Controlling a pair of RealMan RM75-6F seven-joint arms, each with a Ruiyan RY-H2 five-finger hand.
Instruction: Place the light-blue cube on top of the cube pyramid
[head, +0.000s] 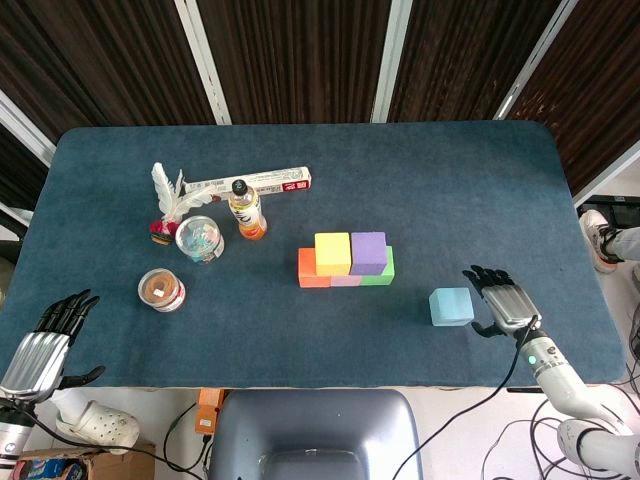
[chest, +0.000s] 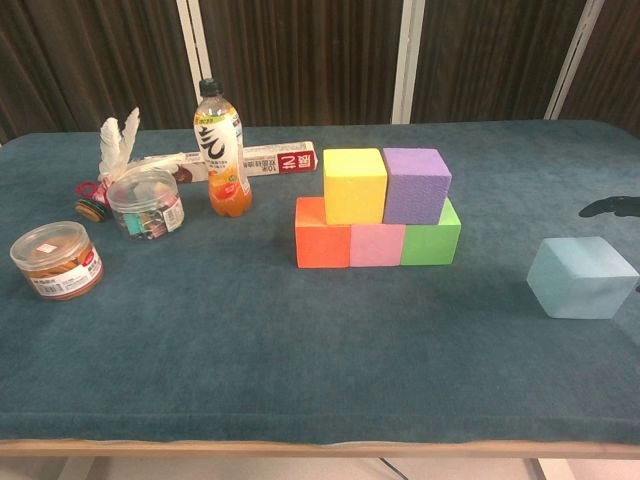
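Note:
The light-blue cube (head: 451, 306) (chest: 582, 277) sits on the blue tablecloth, to the right of the cube pyramid (head: 346, 261) (chest: 376, 208). The pyramid has an orange, a pink and a green cube below, with a yellow and a purple cube on top. My right hand (head: 501, 299) hovers just right of the light-blue cube, fingers spread, holding nothing; only a fingertip (chest: 607, 207) shows at the right edge of the chest view. My left hand (head: 48, 340) hangs open off the table's front left corner, unseen in the chest view.
At the left stand an orange-drink bottle (head: 246, 210) (chest: 222, 149), a clear jar of clips (head: 199, 239) (chest: 146, 203), a round snack tub (head: 161, 290) (chest: 55, 260), a feather shuttlecock (head: 166, 205) and a long flat box (head: 255, 182) (chest: 270, 159). The table's front edge (head: 400, 385) lies near both hands.

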